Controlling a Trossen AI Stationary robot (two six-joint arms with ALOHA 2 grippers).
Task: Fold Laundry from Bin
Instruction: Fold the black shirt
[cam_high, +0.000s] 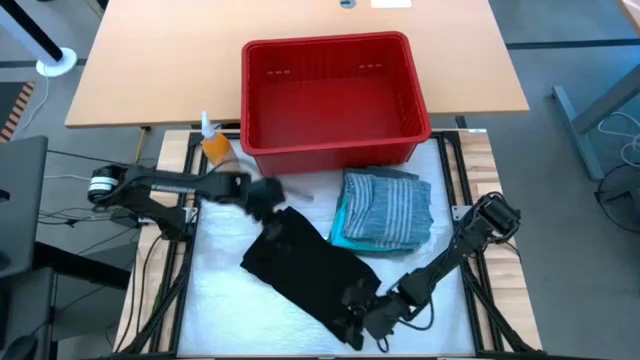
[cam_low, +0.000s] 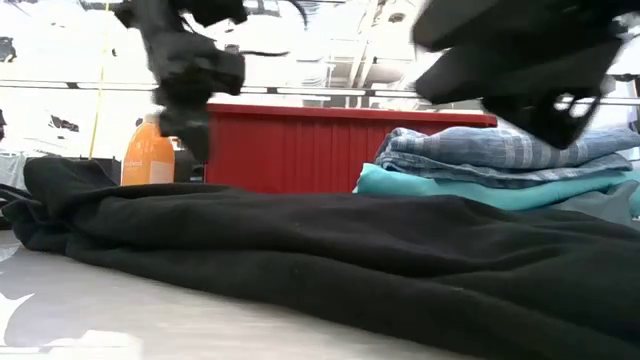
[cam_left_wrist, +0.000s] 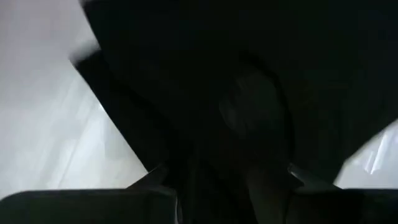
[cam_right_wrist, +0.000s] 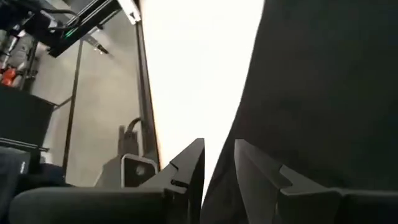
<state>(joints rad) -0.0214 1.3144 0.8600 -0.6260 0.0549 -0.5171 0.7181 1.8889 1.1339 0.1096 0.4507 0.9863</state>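
I see the white work surface (cam_high: 230, 300) spanning the near half of the scene, with a tan table (cam_high: 180, 60) beyond it. The red bin (cam_high: 330, 100) sits at the far edge of the work surface, centred, and I see nothing in it from the high view. The black garment (cam_high: 300, 265) lies spread diagonally across the middle of the work surface, running from left-centre toward the near right. To its right, just in front of the bin, I see a folded stack: the blue-grey striped shirt (cam_high: 390, 205) on top of the turquoise garment (cam_high: 345, 230), whose edge shows along the left and near sides. The left gripper (cam_high: 262, 197) is at the far left corner of the black garment; its wrist view shows dark cloth (cam_left_wrist: 249, 74) close ahead, with the white work surface at either side, and I cannot tell whether its fingers are parted or gripping. The right gripper (cam_high: 358, 318) is at the near right end of the black garment; in its wrist view the fingers (cam_right_wrist: 186, 165) stand narrowly apart with the cloth edge (cam_right_wrist: 323, 87) running between them, so I read it as pinching the garment. An orange bottle (cam_high: 215, 143) stands left of the bin.
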